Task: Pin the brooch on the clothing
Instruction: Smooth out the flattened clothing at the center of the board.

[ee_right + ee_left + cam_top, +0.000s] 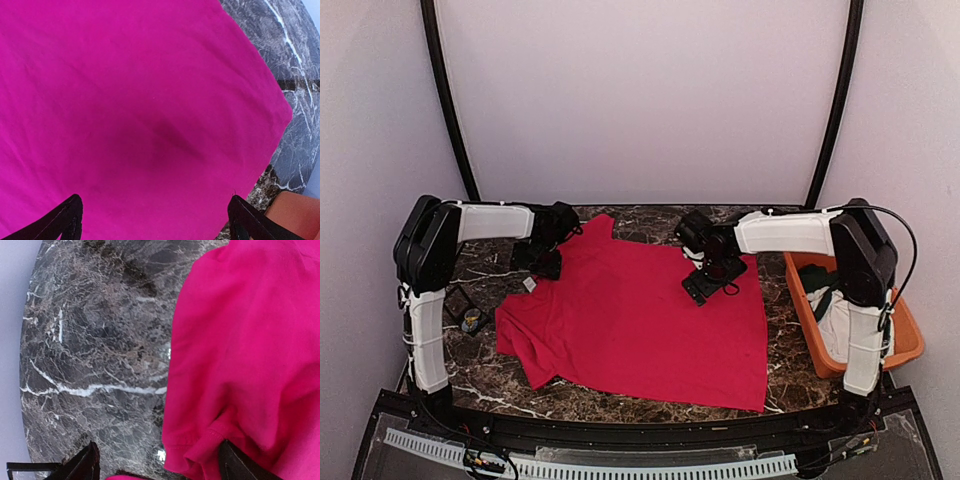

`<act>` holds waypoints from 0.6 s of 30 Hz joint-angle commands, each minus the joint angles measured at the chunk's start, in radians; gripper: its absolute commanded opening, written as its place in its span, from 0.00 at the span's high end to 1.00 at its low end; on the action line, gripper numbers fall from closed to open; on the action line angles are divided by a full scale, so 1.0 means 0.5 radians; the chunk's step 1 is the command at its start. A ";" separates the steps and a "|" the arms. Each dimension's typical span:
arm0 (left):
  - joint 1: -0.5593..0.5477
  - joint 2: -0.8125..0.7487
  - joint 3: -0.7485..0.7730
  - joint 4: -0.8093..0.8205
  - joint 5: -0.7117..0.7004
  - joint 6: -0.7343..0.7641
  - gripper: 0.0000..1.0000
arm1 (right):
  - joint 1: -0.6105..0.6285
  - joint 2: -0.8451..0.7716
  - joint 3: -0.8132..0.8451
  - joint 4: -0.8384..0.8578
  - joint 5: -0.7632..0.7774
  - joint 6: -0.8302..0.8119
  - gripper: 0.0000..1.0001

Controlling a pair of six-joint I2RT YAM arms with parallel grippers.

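- Laying out is judged the step in hand: the red T-shirt (pixel 640 320) is spread flat at the centre of the marble table (pixel 520 392).
- The left gripper (pixel 542 262), at the shirt's 10 o'clock, is released, astride the fabric edge.
- The right gripper (pixel 708 283), at 2 o'clock, is released and empty.
- The brooch is on the table left of the shirt; it must be grasped next.

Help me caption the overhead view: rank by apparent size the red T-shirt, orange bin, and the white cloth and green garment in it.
1. Red T-shirt.
2. Orange bin.
3. White cloth, partly hidden.
4. Green garment, partly hidden.
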 commanded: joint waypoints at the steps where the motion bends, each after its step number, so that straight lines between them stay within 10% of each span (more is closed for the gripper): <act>1: 0.011 0.099 0.204 -0.194 -0.271 0.004 0.19 | -0.004 0.152 -0.015 -0.076 0.084 0.010 0.01; 18: 0.277 0.472 0.822 -0.398 -0.358 0.142 0.19 | -0.349 0.312 0.063 0.025 0.118 -0.181 0.01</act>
